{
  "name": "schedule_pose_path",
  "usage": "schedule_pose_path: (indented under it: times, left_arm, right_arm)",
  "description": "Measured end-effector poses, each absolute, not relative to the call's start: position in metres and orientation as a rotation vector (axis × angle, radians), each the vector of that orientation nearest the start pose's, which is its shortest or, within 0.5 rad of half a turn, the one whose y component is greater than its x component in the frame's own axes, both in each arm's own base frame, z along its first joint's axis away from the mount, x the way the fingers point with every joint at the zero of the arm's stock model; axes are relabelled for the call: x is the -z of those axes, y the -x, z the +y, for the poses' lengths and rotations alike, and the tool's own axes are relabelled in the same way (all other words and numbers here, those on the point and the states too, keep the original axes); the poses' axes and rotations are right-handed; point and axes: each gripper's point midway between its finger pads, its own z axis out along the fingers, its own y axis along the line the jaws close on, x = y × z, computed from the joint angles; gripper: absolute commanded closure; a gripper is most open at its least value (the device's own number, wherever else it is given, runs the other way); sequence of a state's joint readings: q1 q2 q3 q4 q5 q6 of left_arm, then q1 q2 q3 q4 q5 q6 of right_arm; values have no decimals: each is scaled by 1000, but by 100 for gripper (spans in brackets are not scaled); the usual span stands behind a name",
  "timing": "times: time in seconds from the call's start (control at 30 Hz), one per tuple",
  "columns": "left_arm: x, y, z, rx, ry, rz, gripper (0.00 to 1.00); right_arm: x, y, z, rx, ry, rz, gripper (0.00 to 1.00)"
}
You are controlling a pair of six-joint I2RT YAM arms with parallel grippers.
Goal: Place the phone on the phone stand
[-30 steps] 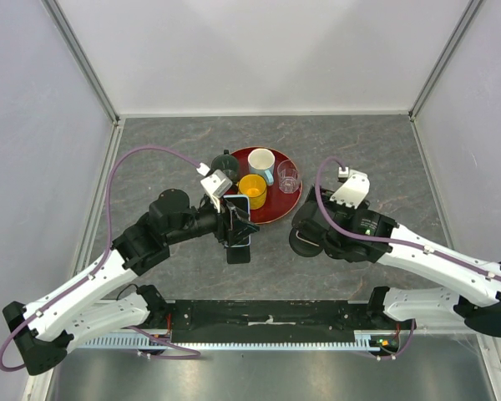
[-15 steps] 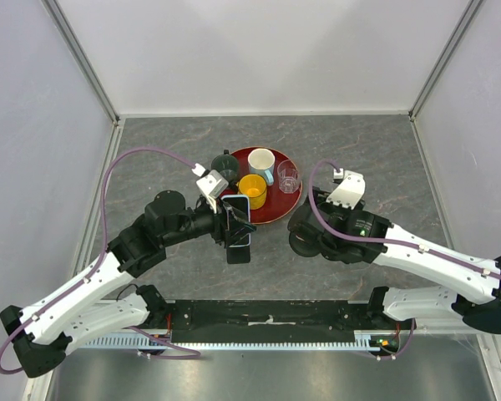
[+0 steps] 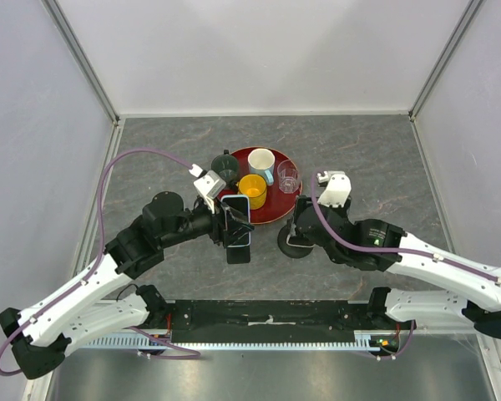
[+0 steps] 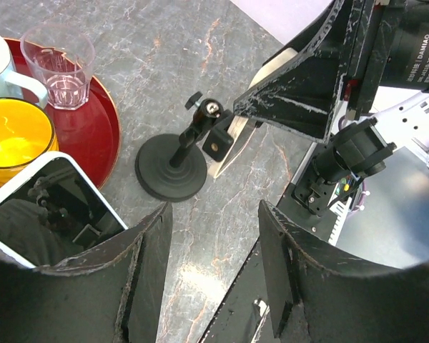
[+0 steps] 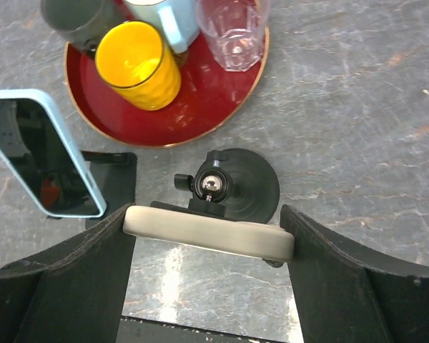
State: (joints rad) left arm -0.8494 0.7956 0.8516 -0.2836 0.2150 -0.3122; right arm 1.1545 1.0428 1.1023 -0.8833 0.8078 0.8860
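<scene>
From above, the left gripper (image 3: 233, 224) was at the phone (image 3: 238, 209), which stood tilted just at 6 o'clock of the red tray (image 3: 272, 210), with a black object (image 3: 238, 253) under its near end. The phone stand (image 3: 285, 246) stood on the table at 3 o'clock of the phone, apart from it, and the right gripper (image 3: 297, 232) was over it. In the left wrist view the fingers (image 4: 139, 279) were spread, with only the bare table between them. The phone (image 4: 50, 207) was at 9 o'clock of them, and I cannot tell if it touched one. The stand (image 4: 171, 170) was at 12 o'clock. In the right wrist view the right gripper was clenched on the cream plate (image 5: 209, 230) of the stand, and the phone (image 5: 43, 153) was at 9 o'clock of the stand, not on it.
</scene>
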Motion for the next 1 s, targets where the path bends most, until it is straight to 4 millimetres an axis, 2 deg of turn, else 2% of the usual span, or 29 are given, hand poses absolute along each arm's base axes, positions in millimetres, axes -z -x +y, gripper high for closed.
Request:
schedule_pose_path:
  times: [0.33,0.77,0.97,1.0]
  left_arm:
    - [-285,-163,-260,1004,-659,1784,40]
    - [-289,-159,-255,1005,-656,1775,39]
    - [-289,-158,-254,1005,-656,1776,38]
    - [-289,-158,-254,1005,-656,1775,38]
  right_arm:
    - [-237,-207,237,-308,49,2121,100]
    - [-238,-218,255,-301,74,2092,100]
    - [-238,-219,257,-307,73,2089,66]
    - [-238,-219,257,-307,73,2089,54]
